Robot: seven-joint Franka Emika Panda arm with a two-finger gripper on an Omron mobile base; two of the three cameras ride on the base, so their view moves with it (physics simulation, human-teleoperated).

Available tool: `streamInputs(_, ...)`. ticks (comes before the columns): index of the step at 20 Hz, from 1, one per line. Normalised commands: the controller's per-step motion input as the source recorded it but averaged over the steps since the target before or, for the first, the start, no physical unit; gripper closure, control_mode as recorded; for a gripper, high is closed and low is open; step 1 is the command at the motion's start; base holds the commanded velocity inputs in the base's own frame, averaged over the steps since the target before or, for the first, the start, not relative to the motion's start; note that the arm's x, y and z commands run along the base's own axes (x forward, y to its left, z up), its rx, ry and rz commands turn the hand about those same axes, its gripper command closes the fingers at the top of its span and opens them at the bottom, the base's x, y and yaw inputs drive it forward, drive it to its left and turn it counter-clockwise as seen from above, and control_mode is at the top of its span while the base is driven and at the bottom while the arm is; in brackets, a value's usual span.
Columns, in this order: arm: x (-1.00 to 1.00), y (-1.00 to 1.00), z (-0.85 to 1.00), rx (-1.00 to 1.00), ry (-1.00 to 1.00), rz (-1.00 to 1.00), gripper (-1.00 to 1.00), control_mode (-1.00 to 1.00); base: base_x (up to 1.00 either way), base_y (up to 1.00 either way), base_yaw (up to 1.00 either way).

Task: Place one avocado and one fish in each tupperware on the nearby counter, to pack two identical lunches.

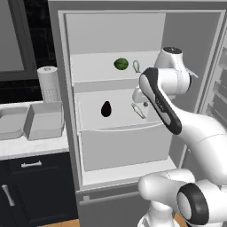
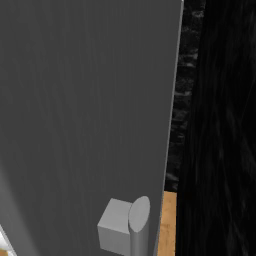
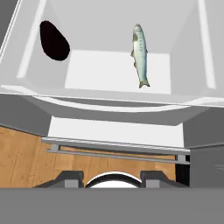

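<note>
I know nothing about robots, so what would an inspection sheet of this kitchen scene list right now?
Surface: white counter left of the open fridge.
Job's things: two grey tubs on the counter, nothing seen inside; dark avocado and fish on the middle fridge shelf; green avocado and second fish on the shelf above.
Clutter: paper towel roll behind the tubs.
Grippers: gripper empty, looking at the middle shelf; jaws' gap unclear.
Cables: nothing seen.
Surroundings: fridge door, wooden floor.

Glossy white rounded arm (image 1: pixel 195 128) — dark joint bands (black).
</note>
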Motion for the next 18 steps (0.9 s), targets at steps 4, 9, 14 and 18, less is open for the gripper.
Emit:
streamInputs(4, -0.24, -0.03, -0.28, 0.00, -0.11, -0.04, -1.00, -1.00, 0.00, 0.00, 0.00)
streamInputs(9, -0.21, -0.17, -0.70, 0.00, -0.19, -0.02, -1.00, -1.00, 0.00, 0.00, 0.00)
streamInputs(14, 0.00, -0.38, -0.22, 0.00, -0.02, -0.04, -1.00, -1.00, 0.00, 0.00, 0.00)
streamInputs(18, 0.30, -0.23, -0.09, 0.00, 0.00, 0.01, -1.00, -1.00, 0.00, 0.00, 0.00)
